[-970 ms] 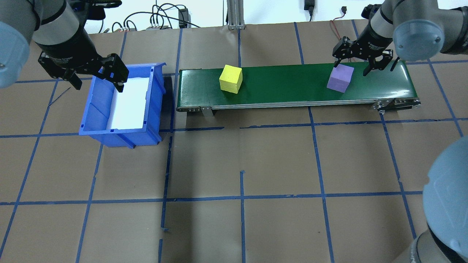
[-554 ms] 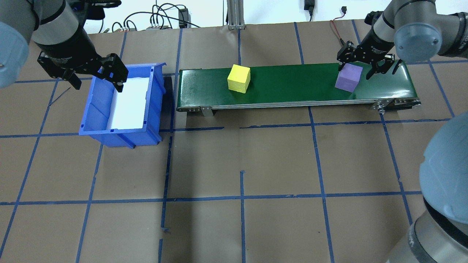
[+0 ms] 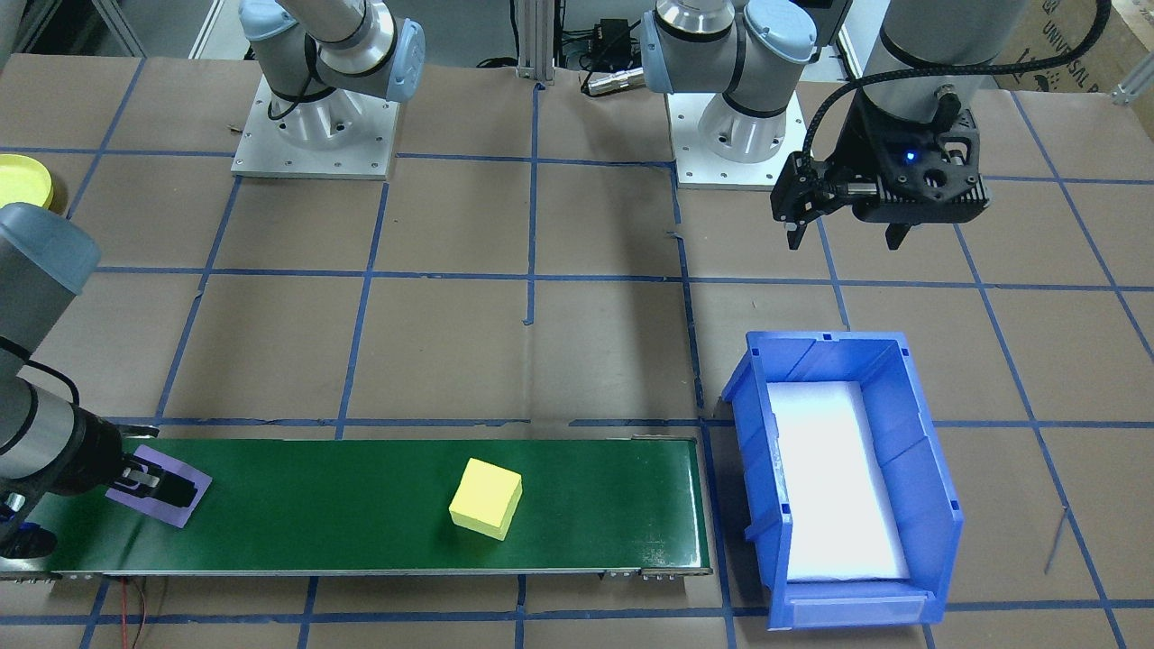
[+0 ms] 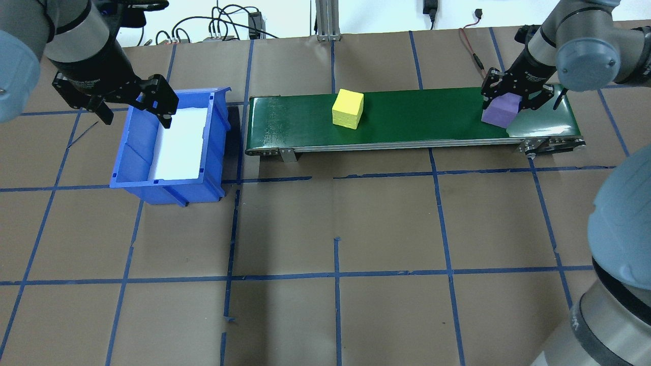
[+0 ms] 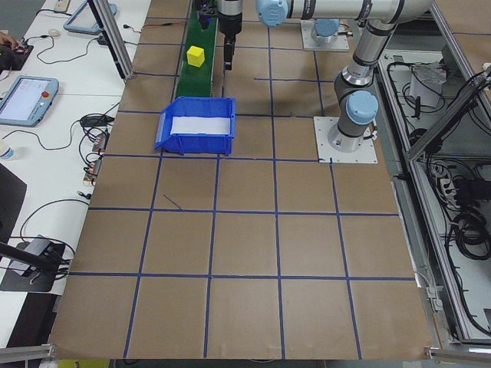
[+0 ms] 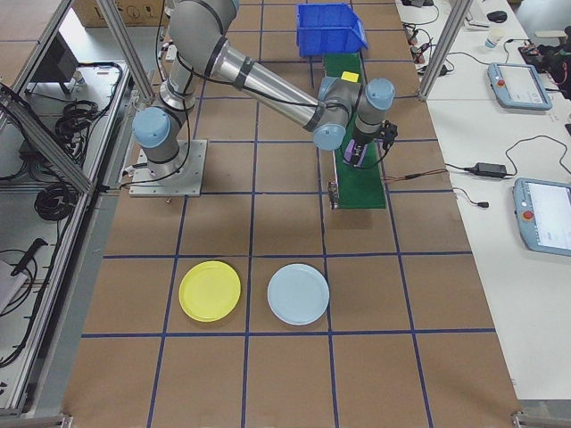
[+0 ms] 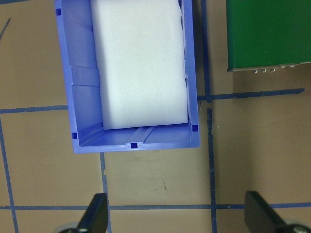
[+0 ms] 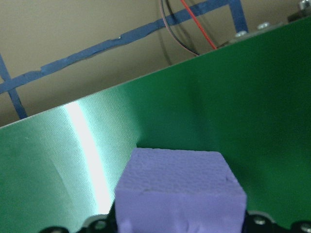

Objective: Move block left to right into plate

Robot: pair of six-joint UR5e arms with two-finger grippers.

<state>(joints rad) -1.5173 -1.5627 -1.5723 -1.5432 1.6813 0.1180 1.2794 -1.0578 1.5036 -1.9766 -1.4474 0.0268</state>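
Straddling the purple block at the right end of the green conveyor belt, the right hand hides the block's far face; its fingers seem to press both sides, though actual contact is hard to confirm. The yellow block sits mid-belt. The left hand hangs spread wide over the blue bin. The yellow plate lies on the desk well away from the belt, beside a pale blue plate.
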